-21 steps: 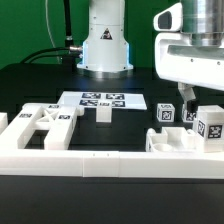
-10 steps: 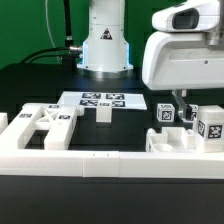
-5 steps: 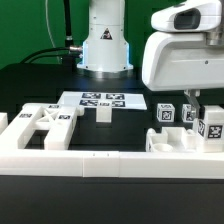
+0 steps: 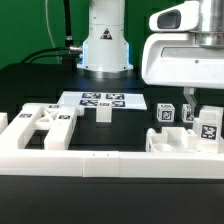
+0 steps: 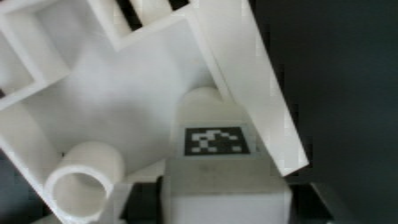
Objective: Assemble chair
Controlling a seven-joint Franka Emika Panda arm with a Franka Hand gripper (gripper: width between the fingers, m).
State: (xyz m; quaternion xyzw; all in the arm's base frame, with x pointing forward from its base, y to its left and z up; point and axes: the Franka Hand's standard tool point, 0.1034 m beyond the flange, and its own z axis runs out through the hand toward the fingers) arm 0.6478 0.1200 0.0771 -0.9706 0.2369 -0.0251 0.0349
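Loose parts of the chair lie on the black table. In the exterior view my gripper (image 4: 191,104) hangs low at the right, over three tagged white blocks (image 4: 164,113). The wrist view shows a white chair leg (image 5: 217,150) with a square tag and a rounded far end. It lies against a slanted white slab (image 5: 125,90), and my gripper (image 5: 222,203) is shut on it. Dark fingers (image 5: 143,196) press both of its sides. A short round peg (image 5: 80,185) stands beside it.
A ladder-like chair frame (image 4: 45,120) lies at the exterior view's left, behind the long white border rail (image 4: 90,160). The marker board (image 4: 100,99) lies mid-table with a small white upright piece (image 4: 102,114) in front. A flat slab (image 4: 185,140) sits below my gripper. The robot base (image 4: 105,45) stands behind.
The arm has stayed over the right-hand blocks. The visible finger has shifted toward the exterior view's right, against the tagged leg. The other parts have not moved.
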